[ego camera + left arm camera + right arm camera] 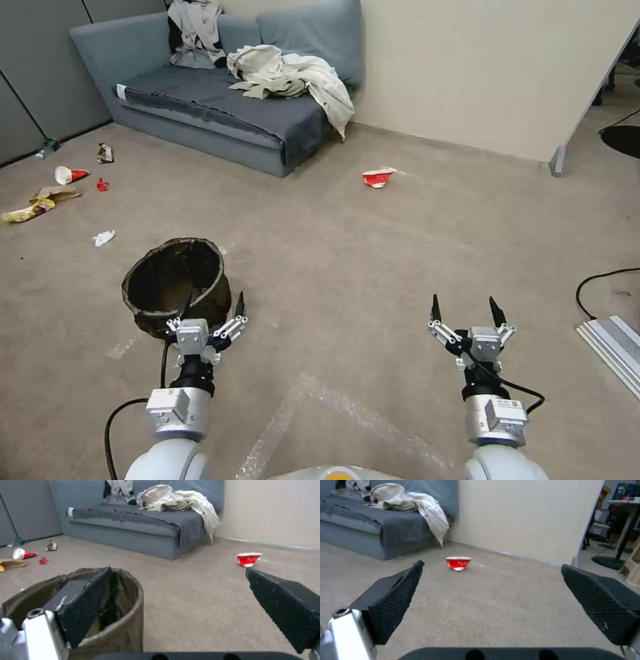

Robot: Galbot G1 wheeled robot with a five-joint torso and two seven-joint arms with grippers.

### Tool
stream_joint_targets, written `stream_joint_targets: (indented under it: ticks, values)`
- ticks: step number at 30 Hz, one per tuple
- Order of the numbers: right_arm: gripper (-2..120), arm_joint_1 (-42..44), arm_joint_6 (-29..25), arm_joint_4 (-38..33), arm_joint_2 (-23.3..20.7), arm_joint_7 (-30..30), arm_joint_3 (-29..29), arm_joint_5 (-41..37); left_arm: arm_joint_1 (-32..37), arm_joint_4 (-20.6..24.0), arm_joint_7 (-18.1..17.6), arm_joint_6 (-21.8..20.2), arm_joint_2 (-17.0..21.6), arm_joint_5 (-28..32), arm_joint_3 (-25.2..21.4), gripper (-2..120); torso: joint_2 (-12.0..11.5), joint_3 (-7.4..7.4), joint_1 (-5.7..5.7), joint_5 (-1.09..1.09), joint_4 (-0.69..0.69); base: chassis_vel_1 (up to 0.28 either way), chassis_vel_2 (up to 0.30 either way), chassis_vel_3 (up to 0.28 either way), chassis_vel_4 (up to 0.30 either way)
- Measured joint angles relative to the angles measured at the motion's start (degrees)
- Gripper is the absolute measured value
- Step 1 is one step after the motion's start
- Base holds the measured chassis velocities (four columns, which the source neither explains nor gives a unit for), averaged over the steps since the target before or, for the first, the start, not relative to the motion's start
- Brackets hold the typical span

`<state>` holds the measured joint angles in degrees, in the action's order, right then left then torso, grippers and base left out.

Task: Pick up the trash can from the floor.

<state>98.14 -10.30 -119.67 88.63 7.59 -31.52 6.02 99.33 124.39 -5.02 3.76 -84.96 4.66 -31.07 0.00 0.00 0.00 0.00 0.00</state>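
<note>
Looking down from my head: the trash can (pixel 175 283) stands upright on the floor (pixel 373 267), my left gripper (pixel 212 309) spread at its near rim, one finger over the bag's edge, the other outside; my right gripper (pixel 465 310) hangs spread, well apart. Left wrist: one finger (pixel 85 602) sits above the bag-lined rim (the other over bare carpet). Right wrist: spread fingers (pixel 391 600) frame a crushed red cup (pixel 458 563) near the sofa (pixel 370 527)
</note>
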Motion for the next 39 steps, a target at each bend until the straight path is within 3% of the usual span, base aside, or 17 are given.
stream_joint_targets:
  ticks: [15, 39]
  values:
    - [100, -0.7, 2.1, -0.7, -0.3, -1.0, -0.3, -0.6, 0.3, 0.7, 0.2, -1.2, 0.1, -1.9, 0.1, 100, 0.0, 0.0, 0.0, 0.0, 0.0, 0.008, 0.007, 0.006, 0.004]
    - [100, -0.1, 1.9, -0.4, -0.6, -0.6, -0.5, -0.7, 0.8, -0.1, -0.1, 1.2, -0.3, -2.6, 0.1, 100, 0.0, 0.0, 0.0, 0.0, 0.02, 0.077, 0.074, 0.074, 0.075]
